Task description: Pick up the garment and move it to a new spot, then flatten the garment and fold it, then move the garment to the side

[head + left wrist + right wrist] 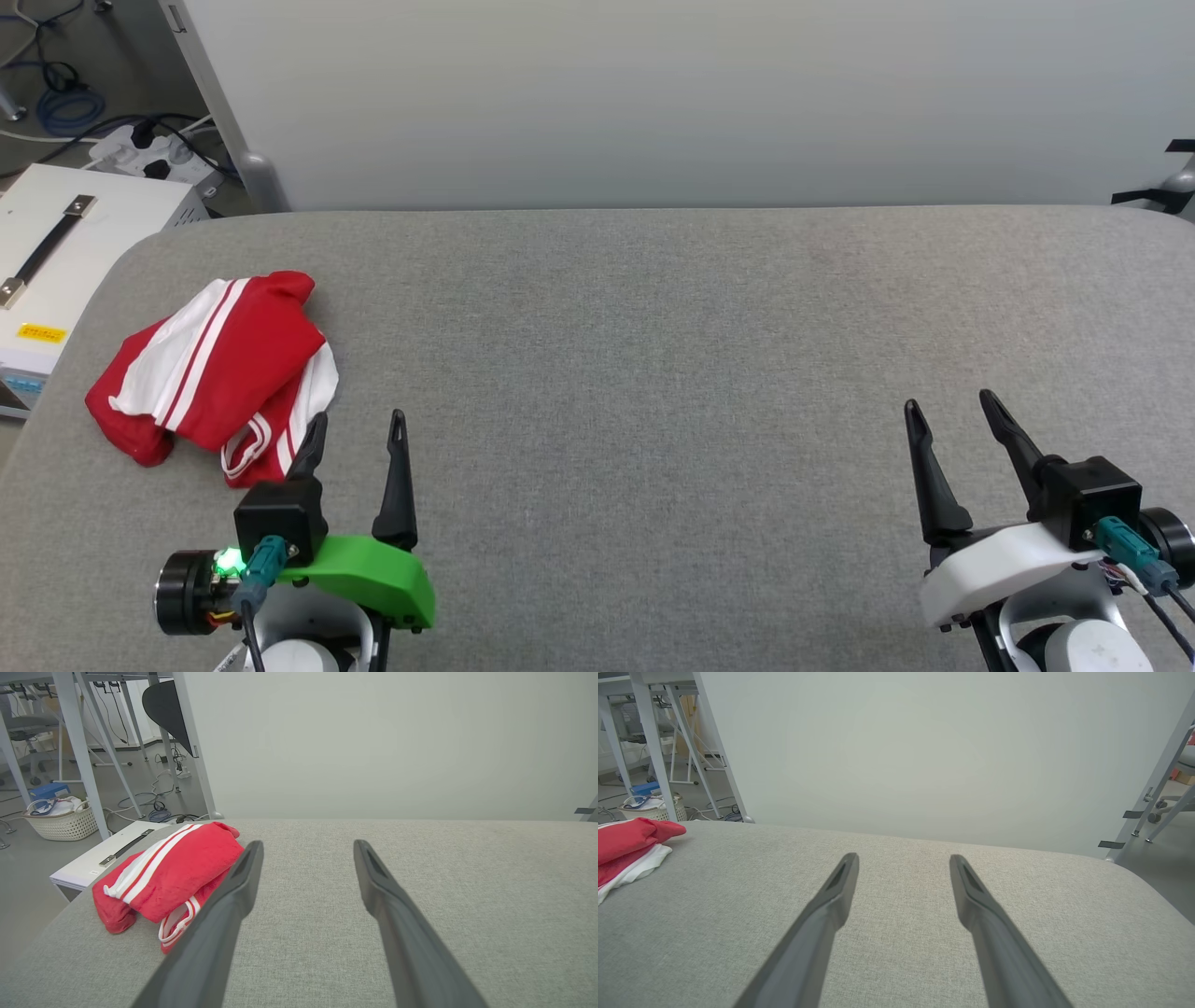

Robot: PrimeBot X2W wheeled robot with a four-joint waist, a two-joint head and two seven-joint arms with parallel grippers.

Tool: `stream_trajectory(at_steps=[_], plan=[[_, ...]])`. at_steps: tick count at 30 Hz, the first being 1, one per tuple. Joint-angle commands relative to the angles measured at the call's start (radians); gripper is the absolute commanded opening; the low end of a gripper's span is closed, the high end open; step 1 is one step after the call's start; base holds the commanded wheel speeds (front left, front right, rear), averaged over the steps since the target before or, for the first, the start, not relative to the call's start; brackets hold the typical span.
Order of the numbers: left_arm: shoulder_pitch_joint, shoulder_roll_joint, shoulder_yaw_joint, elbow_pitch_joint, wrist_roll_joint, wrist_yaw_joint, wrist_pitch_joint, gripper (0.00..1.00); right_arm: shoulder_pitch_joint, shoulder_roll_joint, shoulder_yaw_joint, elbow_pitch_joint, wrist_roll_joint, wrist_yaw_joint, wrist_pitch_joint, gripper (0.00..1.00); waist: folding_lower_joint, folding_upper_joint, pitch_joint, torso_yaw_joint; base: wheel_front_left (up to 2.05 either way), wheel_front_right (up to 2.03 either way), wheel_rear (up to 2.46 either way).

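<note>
Garment (224, 373): red, white striped panels, bunched in a heap near the table's (653, 373) left edge.

Head view: left hand (359, 417) has its fingers spread and holds nothing, just beside the heap's near corner; whether they touch cannot be told. Right hand (948, 399) is likewise spread and empty, well apart.

Left wrist view: the garment (177, 872) lies partly behind the left finger.

Right wrist view: the garment (626, 844) is at the far left; grey table shows between the parted fingers.

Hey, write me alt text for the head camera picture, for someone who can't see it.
A red and white garment lies loosely bundled near the left edge of a grey fabric-covered table. The robot's left tool is open just beside the garment's near edge, and its right tool is open over bare table far to the right.
</note>
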Motion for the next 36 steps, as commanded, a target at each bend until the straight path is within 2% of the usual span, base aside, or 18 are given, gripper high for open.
stream_trajectory(at_steps=[1, 29, 36], plan=[[0.005, -0.002, -0.004, 0.006, -0.012, 0.0, -0.013, 1.0, 0.005, 0.0, 0.001, -0.005, 0.014, 0.0, -0.013, 1.0, 0.0, 0.0, -0.001, 0.001, 0.0, 0.0, 0.0], [-0.002, -0.003, -0.028, 0.082, -0.052, -0.012, -0.072, 1.0, 0.005, 0.0, -0.004, 0.039, 0.065, 0.0, -0.071, 1.0, 0.0, 0.0, 0.018, 0.003, 0.0, 0.0, 0.0], [-0.008, -0.003, -0.035, 0.092, -0.063, -0.003, -0.086, 1.0, 0.004, 0.0, -0.005, 0.039, 0.079, 0.0, -0.085, 1.0, 0.0, 0.0, 0.023, 0.01, 0.0, 0.0, 0.0]])
